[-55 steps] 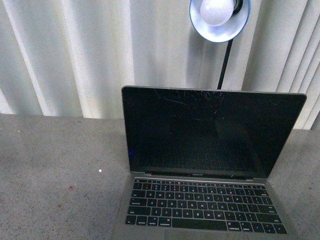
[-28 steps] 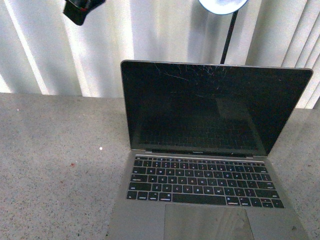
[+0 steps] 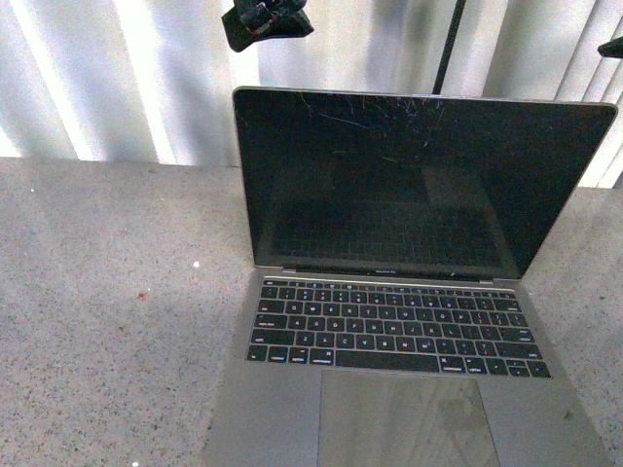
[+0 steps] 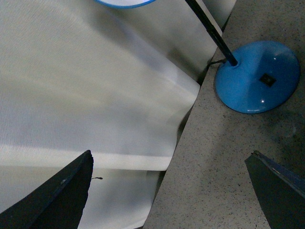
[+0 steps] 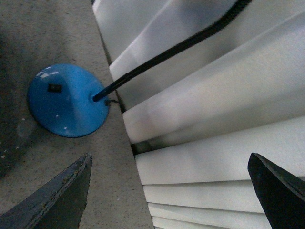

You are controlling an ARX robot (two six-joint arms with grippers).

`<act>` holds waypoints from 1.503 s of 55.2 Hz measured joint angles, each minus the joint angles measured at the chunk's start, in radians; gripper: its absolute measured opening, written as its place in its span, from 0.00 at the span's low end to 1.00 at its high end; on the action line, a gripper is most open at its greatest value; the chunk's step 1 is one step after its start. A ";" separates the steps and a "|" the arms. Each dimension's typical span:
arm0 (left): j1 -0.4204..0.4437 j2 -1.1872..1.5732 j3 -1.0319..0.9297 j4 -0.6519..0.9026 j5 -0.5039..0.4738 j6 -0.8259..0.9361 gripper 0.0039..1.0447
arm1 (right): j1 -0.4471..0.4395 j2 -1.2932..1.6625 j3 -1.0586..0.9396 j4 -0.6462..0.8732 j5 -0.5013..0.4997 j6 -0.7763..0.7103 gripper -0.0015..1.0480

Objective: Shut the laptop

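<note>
The silver-grey laptop stands open on the speckled grey table, its scratched black screen upright and facing me. My left gripper hangs open just above and behind the screen's top left corner. Only a dark tip of my right gripper shows, at the right edge above the screen's top right corner. In the left wrist view the open gripper holds nothing, and in the right wrist view the open gripper is also empty. Neither wrist view shows the laptop.
A blue lamp base with a black pole stands behind the laptop by the white curtain. The base also shows in the right wrist view. The table lies bare to the laptop's left.
The left gripper has come into view at the top and moved right toward the screen's top left corner. The right gripper's tip has appeared at the right edge. The lamp head has left the view.
</note>
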 joint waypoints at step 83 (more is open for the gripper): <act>-0.042 0.180 0.176 -0.341 0.200 0.391 0.03 | 0.113 0.211 0.292 -0.668 0.041 -0.427 0.03</act>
